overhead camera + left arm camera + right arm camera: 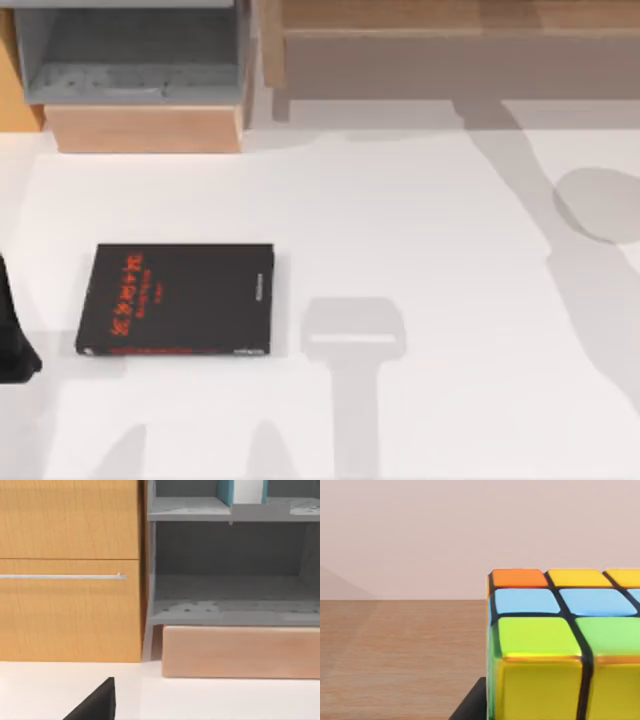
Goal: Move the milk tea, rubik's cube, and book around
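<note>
The book [178, 300] lies flat on the white table [430, 230], black cover up, toward the left side below the grey shelf unit [130, 55]. The left arm [12, 335] waits at the table's left edge. The right wrist view has the rubik's cube [560, 645] close against a wooden surface [400, 650] (probably carried there). Whether either claw is clenched I cannot tell.
</note>
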You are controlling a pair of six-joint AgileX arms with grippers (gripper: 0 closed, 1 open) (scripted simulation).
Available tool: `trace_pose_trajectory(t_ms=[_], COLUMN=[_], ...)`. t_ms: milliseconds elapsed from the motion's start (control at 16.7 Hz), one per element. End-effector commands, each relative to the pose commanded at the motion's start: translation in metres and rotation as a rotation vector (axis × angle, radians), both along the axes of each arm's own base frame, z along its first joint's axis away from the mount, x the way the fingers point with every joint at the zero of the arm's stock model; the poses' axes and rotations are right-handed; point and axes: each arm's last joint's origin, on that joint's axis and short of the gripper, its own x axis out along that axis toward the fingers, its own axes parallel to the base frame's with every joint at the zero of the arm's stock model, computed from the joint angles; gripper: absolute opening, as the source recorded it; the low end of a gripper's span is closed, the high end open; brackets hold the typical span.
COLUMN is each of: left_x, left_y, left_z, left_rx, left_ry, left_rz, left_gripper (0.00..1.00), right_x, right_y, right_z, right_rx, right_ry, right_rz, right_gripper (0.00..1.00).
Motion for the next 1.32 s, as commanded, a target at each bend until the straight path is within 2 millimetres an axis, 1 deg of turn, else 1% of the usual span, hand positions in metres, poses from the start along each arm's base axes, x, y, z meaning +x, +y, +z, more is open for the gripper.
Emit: trace_pose_trajectory(t_ms=[120, 360, 1140, 1200, 1320], left_x=[0.0, 0.0, 0.0, 0.0, 0.0], left_y=[0.0, 0.0, 0.0, 0.0, 0.0], left_z=[0.0, 0.0, 0.0, 0.0, 0.0], left_rx=[0.0, 0.0, 0.0, 0.0, 0.0], left_ry=[0.0, 0.0, 0.0, 0.0, 0.0], left_rz=[0.0, 0.0, 0.0, 0.0, 0.0], left_gripper=[1.0, 1.0, 1.0, 1.0, 1.0], right_x=[0.0067, 0.0068, 0.0068, 0.0068, 0.0068], right_y=[0.0026, 0.0027, 0.0027, 0.0027, 0.0027], right_z=[-0.0051, -0.0052, -0.0052, -0.0052, -0.0052], right_rx=[-0.003, -0.003, -0.003, -0.003, -0.003], right_ry=[0.017, 0.018, 0.018, 0.018, 0.018], right_rz=[0.001, 0.001, 0.001, 0.001, 0.001], right_gripper=[0.0, 0.0, 0.98, 1.0, 1.0])
